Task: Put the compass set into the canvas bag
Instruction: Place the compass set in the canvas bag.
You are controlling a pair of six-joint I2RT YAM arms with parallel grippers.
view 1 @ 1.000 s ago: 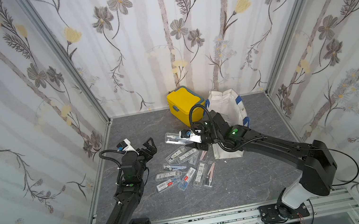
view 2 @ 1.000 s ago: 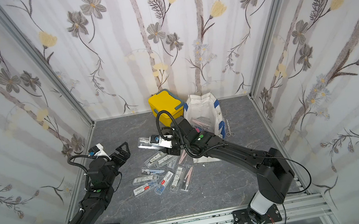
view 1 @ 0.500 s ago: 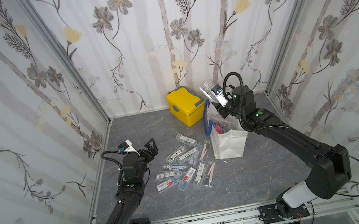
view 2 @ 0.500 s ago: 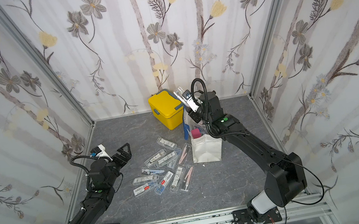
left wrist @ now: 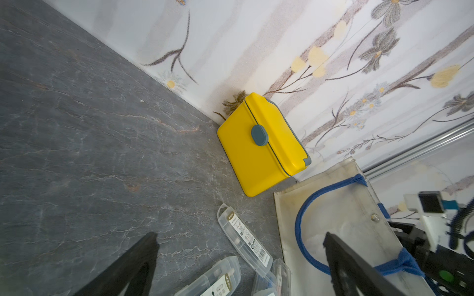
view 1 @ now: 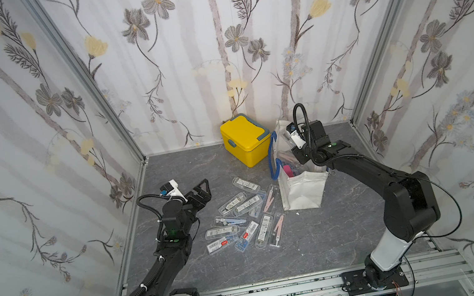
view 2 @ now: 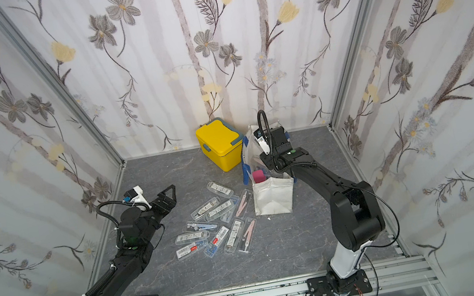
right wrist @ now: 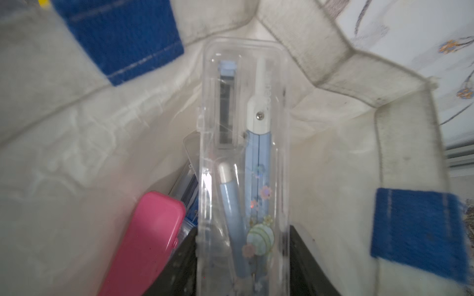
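Right gripper [right wrist: 243, 266] grips compass set [right wrist: 243, 143] inside canvas bag [view 1: 302, 191].
Left gripper [view 1: 200, 192] wide open, hovering over the table [view 1: 198, 162].

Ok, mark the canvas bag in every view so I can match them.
In a top view: canvas bag at back, right of the yellow box.
In a top view: canvas bag, same place.
Left wrist: canvas bag beside the yellow box.
Right wrist: its inside, around the clear compass set.
Shared landmark: its blue strap handles.
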